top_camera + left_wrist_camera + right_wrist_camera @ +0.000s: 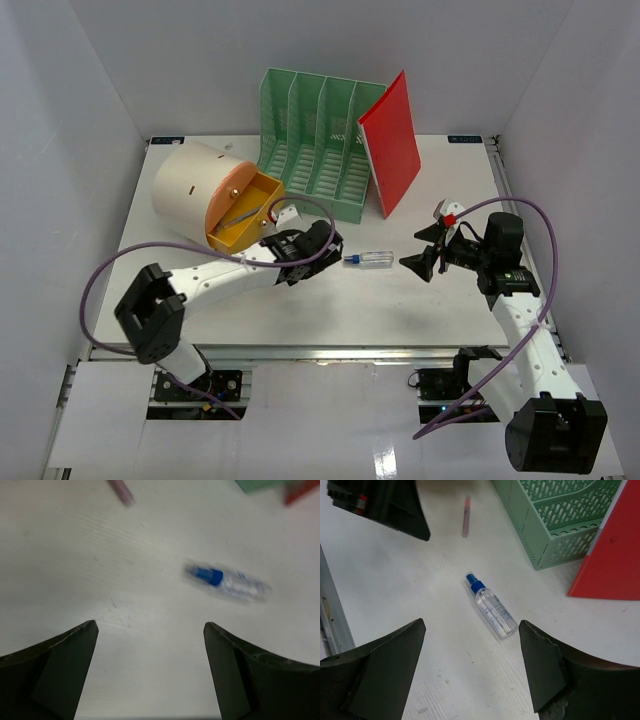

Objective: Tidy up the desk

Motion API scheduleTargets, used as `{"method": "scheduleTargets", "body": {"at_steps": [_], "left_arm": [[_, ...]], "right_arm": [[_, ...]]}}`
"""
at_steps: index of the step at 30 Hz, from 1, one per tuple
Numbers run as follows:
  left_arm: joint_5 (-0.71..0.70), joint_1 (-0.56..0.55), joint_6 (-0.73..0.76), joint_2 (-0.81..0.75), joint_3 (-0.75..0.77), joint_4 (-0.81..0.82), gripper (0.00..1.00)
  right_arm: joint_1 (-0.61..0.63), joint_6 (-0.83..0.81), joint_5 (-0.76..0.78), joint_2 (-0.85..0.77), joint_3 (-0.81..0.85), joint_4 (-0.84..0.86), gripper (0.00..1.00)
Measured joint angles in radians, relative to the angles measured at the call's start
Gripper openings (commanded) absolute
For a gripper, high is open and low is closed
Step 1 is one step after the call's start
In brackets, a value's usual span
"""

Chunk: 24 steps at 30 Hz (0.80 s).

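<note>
The desk [330,300] is a white tabletop. A small clear spray bottle with a blue cap [368,260] lies flat on it between my two grippers. It also shows in the left wrist view [227,582] and the right wrist view [491,606]. My left gripper [322,250] is open and empty just left of the bottle, with the bottle ahead of its jaws [150,630]. My right gripper [420,263] is open and empty just right of the bottle, pointing at it [470,625].
A green slotted file rack [315,140] stands at the back with a red folder [392,140] leaning on its right side. A beige cylinder with an orange face [195,190] and an orange tray [245,212] lie at the back left. A pink pen [466,516] lies near the left arm.
</note>
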Motion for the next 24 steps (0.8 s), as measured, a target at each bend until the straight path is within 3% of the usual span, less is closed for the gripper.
{"method": "scheduleTargets", "body": {"at_steps": [4, 10, 16, 24], "left_arm": [[-0.198, 0.003, -0.225, 0.252, 0.263, -0.269, 0.98], [-0.316, 0.029, -0.441, 0.592, 0.647, -0.590, 0.90], [-0.319, 0.116, -0.486, 0.665, 0.682, -0.683, 0.75], [-0.310, 0.200, -0.379, 0.668, 0.651, -0.611, 0.62]], "right_arm": [[-0.003, 0.014, -0.021, 0.000, -0.001, 0.006, 0.82], [-0.025, 0.021, -0.027, -0.002, -0.001, 0.017, 0.82], [-0.045, 0.022, -0.026, -0.015, -0.001, 0.020, 0.82], [-0.047, 0.022, -0.027, -0.015, -0.001, 0.020, 0.83]]}}
